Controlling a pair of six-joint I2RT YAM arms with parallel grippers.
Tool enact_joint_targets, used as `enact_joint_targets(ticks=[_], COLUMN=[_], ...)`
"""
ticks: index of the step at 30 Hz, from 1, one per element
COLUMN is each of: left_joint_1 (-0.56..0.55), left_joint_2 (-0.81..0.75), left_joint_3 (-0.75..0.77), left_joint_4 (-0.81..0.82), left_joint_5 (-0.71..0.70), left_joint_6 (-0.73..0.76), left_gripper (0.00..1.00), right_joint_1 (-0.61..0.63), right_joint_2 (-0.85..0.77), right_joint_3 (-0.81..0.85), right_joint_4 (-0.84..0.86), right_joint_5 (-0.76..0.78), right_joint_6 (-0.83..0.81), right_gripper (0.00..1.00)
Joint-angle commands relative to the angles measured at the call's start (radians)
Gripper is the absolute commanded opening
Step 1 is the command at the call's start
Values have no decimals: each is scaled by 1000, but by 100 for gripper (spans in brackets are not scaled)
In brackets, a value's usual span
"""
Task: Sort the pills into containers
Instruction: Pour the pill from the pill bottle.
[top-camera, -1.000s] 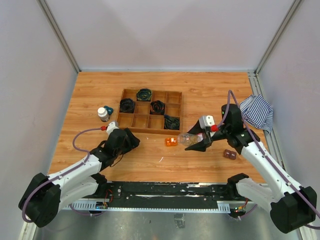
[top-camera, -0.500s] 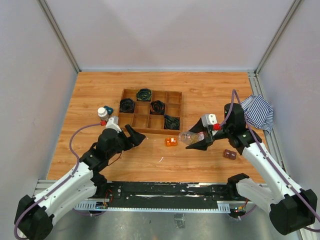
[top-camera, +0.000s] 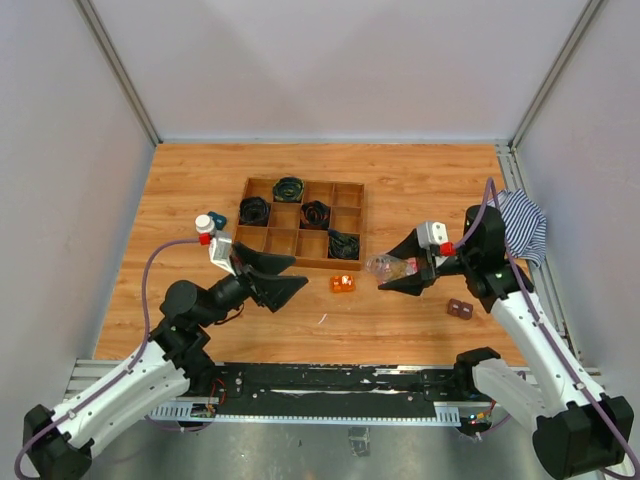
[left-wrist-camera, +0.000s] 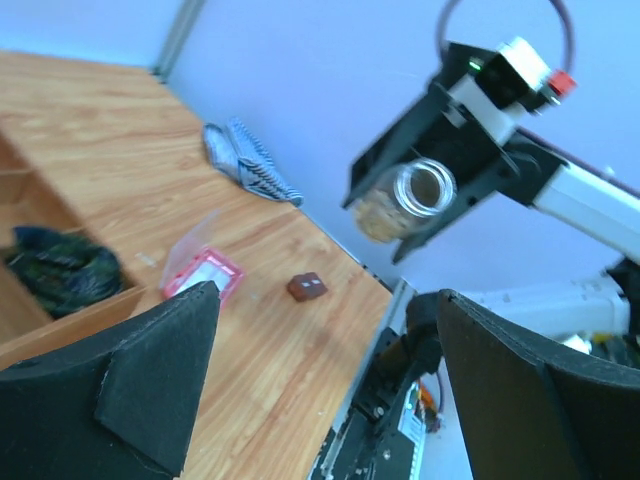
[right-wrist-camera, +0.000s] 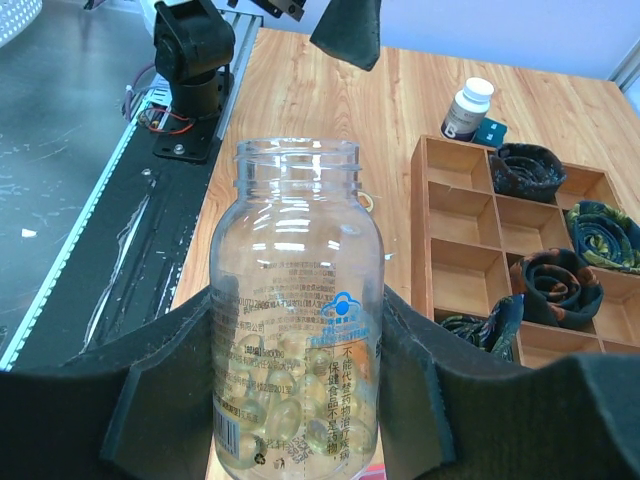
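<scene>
Light wood table with pale grey walls on three sides; black rail along the near edge by the arm bases.

Surroundings:
- Wooden compartment tray at mid-table, with dark coils in several cells.
- Dark bottle with white cap upright just left of the tray, a small blue object beside it.
- Flat pink box on the table just right of the tray's near right corner; it is mostly hidden from above. Lid appears raised.
- Small brown block further right, well apart from the box.
- Striped cloth bunched at the right edge.

Right arm: elbow high near the cloth, forearm running left. Right gripper is clamped on the clear vial, one finger on each side of its body. The vial is in the air, lying nearly level, above the pink box, its uncapped mouth pointing at the left arm. Yellowish pills sit at its closed end.

Left arm: reaches up and right from its base, wrist raised off the table in front of the tray's left half. Left gripper is spread wide and holds nothing, aimed toward the vial's mouth. No object lies between the two grippers; an orange object sits below the gap.
</scene>
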Motion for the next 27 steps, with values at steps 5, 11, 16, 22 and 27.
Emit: enact_joint_targets(ticks=[5,11,16,22,27], left_joint_1=[-145,-156,-156,-156,-156], left_joint_2=[135,311,479,629,618], left_joint_3=[-19,-91,-155,-62,-53], left_joint_4=[400,807,1077,1117,957], left_joint_5=[42,35,5,44,-60], left_joint_6=[324,205,21,-41,114], left_gripper=[96,99,99,99,99], right_joint_1=[-19,-20,-40,-42,-90], right_joint_2=[14,32,15,31,56], right_joint_3=[-2,21,19,21,155], right_joint_4=[22,-54,-61,-58,-30], right_joint_5=[-30,30,37,31,100], right_joint_6=[14,-55,-66,-60,151], right_gripper=[3,4,5,5,2])
